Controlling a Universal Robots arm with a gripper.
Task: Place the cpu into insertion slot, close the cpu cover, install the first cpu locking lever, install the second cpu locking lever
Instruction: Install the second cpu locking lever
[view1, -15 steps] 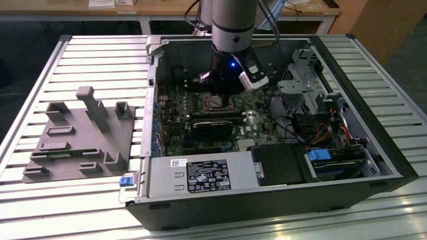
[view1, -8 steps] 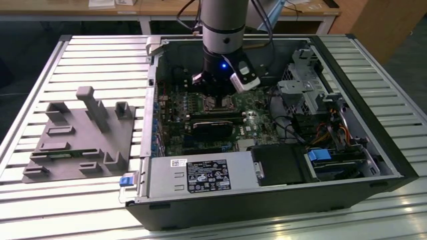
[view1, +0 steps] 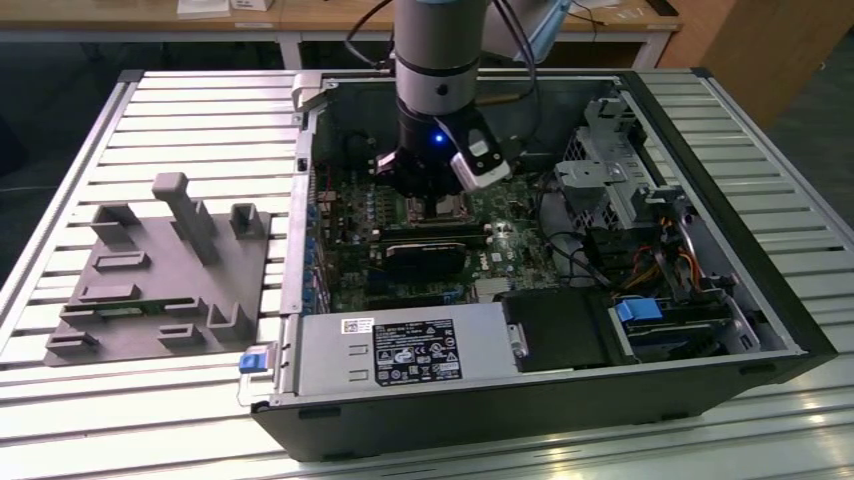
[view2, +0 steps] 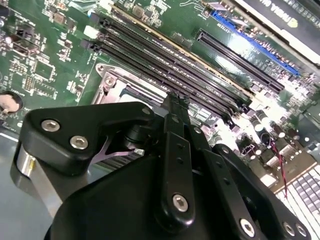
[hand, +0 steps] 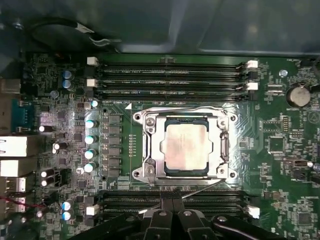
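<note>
The cpu (hand: 186, 148) already sits in the insertion slot (hand: 222, 147), and the cpu cover (hand: 150, 120) lies closed around it. The 2 locking levers seem not fully latched. The gripper (hand: 172, 204) hovers just beside the socket, jaws closed together and holding nothing.

The claw (hand: 172, 202) hangs low over the motherboard (hand: 122, 145), fingertips pressed together beside the insertion slot (hand: 186, 149). Long memory slots (hand: 170, 202) lie directly beneath it, more beyond the socket; upright capacitors (hand: 90, 145) crowd one flank. Above the cpu (hand: 186, 147) the way is open.
</note>
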